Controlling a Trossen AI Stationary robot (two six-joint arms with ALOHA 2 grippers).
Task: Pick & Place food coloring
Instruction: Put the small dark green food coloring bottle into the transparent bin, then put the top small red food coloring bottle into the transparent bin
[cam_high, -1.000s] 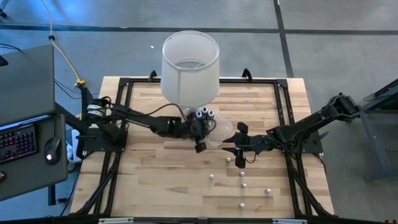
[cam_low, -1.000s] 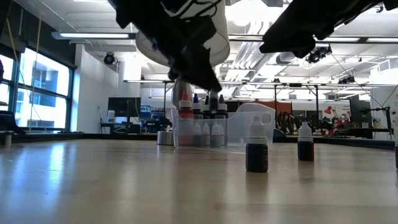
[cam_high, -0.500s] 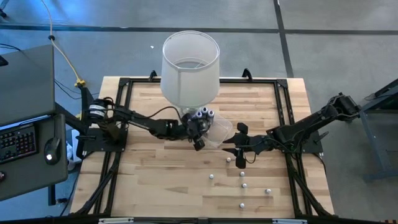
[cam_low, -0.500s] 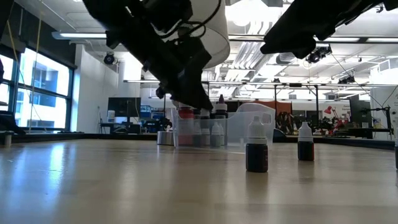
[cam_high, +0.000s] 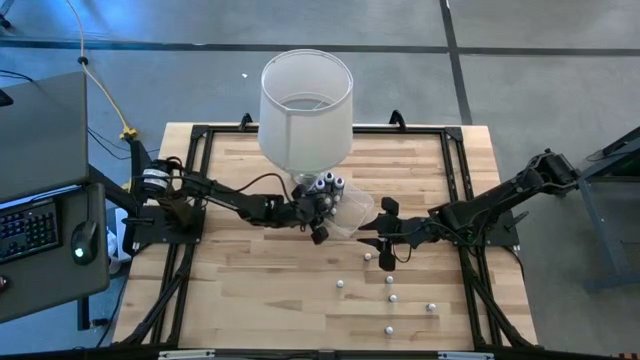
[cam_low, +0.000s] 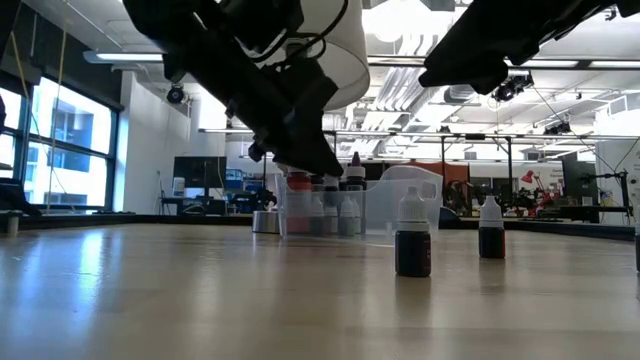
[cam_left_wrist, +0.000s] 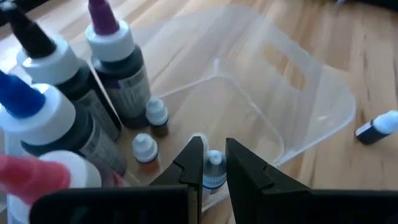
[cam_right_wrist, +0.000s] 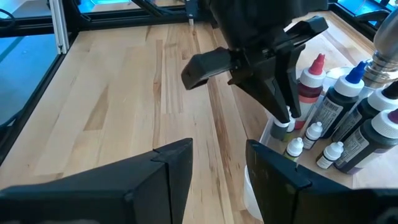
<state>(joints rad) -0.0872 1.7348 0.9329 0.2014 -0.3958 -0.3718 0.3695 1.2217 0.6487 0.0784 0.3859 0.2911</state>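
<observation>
A clear plastic tub (cam_high: 352, 212) stands mid-table in front of the white lampshade (cam_high: 306, 105). It holds large bottles with coloured tips (cam_left_wrist: 118, 74) and small white-capped food coloring bottles (cam_left_wrist: 145, 149). My left gripper (cam_high: 319, 222) reaches into the tub's near-left part and is shut on a small bluish food coloring bottle (cam_left_wrist: 213, 169). My right gripper (cam_high: 384, 238) is open and empty, just right of the tub and clear of the table. Several small bottles (cam_high: 391, 281) stand loose on the table in front of it. My left gripper pinches the small bottle between its two fingertips (cam_left_wrist: 194, 163), at about its cap and shoulder (cam_left_wrist: 214, 163). The fingers slant down into the tub from the table's left. In the right wrist view the bottle (cam_right_wrist: 282, 127) hangs upright at the fingertips; I cannot tell if it touches the tub's floor.
Loose small bottles dot the near right of the table (cam_high: 431, 307), and two show in the low view (cam_low: 412, 236). One stands upright beyond the tub (cam_left_wrist: 378, 127). The lampshade stands close behind the tub. The table's near left is bare wood (cam_high: 240, 290).
My left gripper has come down toward the tub with the small bottle and drawn back a little toward the table's left, its fingers now slanting into the tub. The right arm has kept still.
</observation>
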